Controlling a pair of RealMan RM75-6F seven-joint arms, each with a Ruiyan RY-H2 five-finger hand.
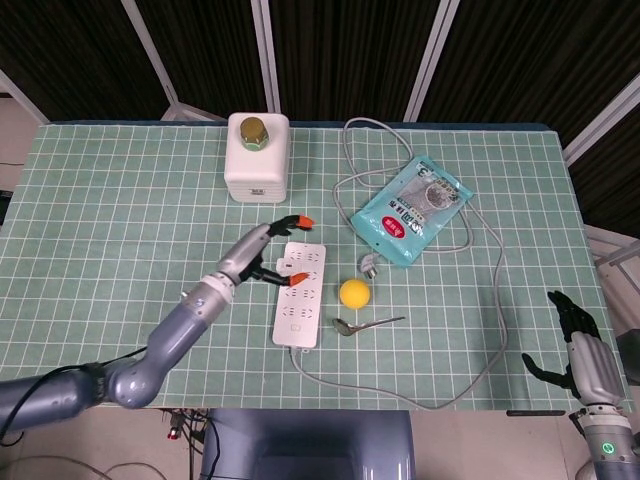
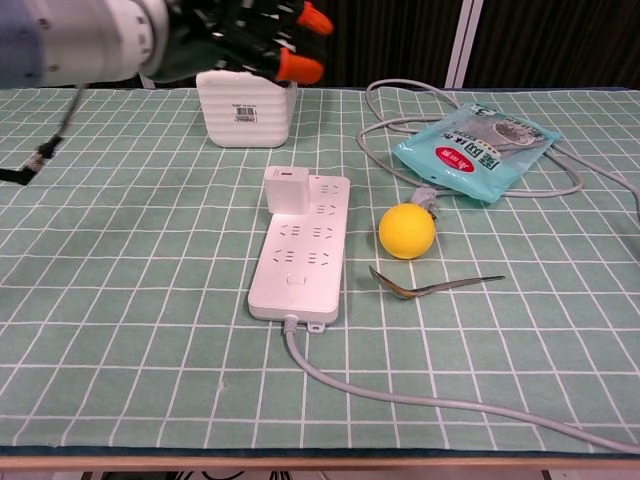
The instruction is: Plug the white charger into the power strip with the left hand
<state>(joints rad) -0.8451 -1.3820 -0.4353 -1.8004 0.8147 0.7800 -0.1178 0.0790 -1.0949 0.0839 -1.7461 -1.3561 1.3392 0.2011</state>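
White charger (image 2: 286, 190) — a small white block seated upright in the far end of the power strip (image 2: 301, 249), at its left corner; nothing touches it.

Power strip — white, lying flat with its long side running toward the near table edge. A grey cord (image 2: 420, 398) leaves its near end and curves off to the right.

Left hand (image 1: 268, 256) — raised clear of the strip, up and to the left of it, fingers spread and holding nothing; orange fingertips (image 2: 299, 68) show at the top of the chest view.

Right hand (image 1: 579, 347) — at the table's near right corner, above the mat, fingers apart and empty.

Yellow ball (image 2: 406, 231) — just right of the strip, apart from it.

Metal spoon (image 2: 431, 285) — near side of the ball, bowl toward the strip.

Grey plug (image 2: 428, 197) — just beyond the ball, at the end of a looping grey cable (image 1: 350, 150).

Blue pouch (image 2: 476, 148) — lying flat to the far right, over part of the cable.

White container (image 1: 257, 156) with a brass-coloured cap (image 1: 251, 129) — far side of the table, beyond the strip.

Surface — table covered by a green mat (image 1: 120, 220) with a white grid, reaching to the edges.

Room — dark panels (image 1: 340, 55) behind the table, divided by slanting white frame bars (image 1: 266, 55); pale floor visible at either side.
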